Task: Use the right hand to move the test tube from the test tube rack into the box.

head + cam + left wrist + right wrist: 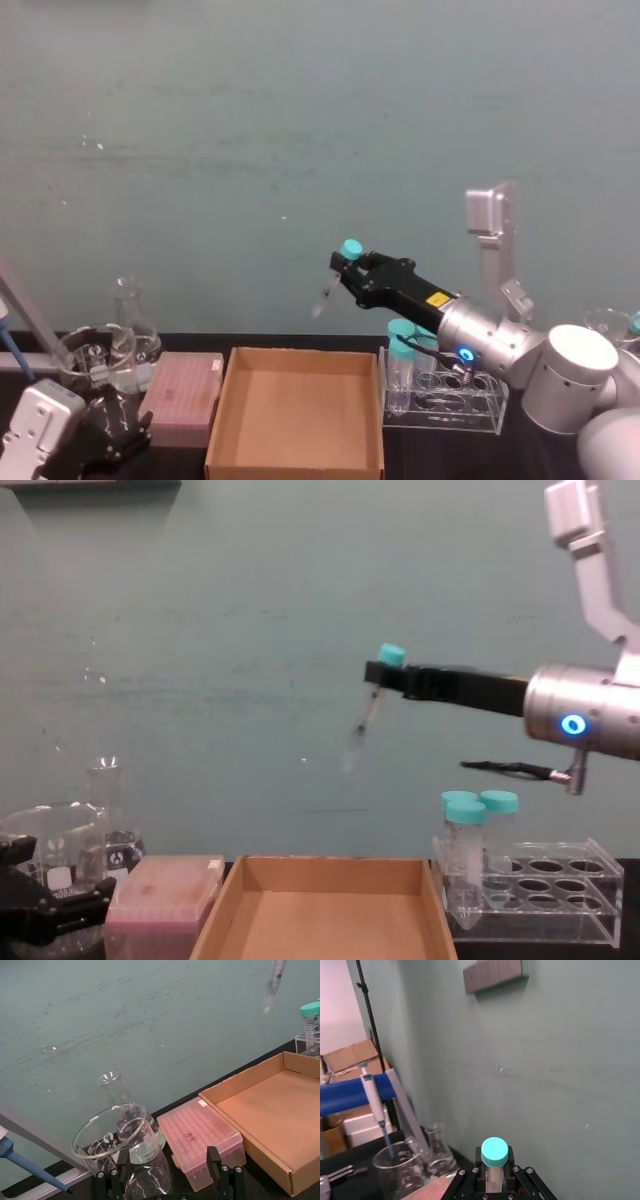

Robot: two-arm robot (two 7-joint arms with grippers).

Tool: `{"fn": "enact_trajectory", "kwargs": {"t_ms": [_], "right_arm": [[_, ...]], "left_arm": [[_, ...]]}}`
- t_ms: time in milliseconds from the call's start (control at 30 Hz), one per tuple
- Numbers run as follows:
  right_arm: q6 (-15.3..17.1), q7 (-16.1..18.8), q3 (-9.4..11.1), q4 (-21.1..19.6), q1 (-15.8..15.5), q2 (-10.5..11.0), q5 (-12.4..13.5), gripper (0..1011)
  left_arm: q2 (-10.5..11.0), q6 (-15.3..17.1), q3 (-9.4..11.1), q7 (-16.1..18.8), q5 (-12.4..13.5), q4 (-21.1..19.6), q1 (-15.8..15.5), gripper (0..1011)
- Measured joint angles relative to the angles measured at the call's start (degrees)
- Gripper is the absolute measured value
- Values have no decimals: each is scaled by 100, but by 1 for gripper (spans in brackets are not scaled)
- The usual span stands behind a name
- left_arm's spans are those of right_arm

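The right claw [384, 673], arm stretched level leftward, pinches the test tube [367, 713] high above the box [330, 873]; the left claw [118, 432] rests near-left, fingers spread.

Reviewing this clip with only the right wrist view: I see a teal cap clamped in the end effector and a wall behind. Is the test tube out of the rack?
Observer: Yes. The chest view shows the right end effector holding the test tube high in the air, away from the rack.
Operator: Is it over the box?
Observer: Side to side, yes. It hangs tilted, well above the box. How far forward it sits, I cannot tell.
Operator: Where is the other arm?
Observer: The head view has the left end effector low at the left, open, just in front of a beaker.
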Motion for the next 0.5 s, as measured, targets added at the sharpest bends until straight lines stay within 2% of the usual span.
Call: {"fn": "enact_trajectory", "kwargs": {"t_ms": [167,500], "right_arm": [[266,-23,-149,42,47,-50,25,199],[667,-183,-442,-220,-44,98,-17,198]], "left_arm": [[0,0,0,0,0,0,0,1000],[0,0,0,0,0,0,0,1000]]}}
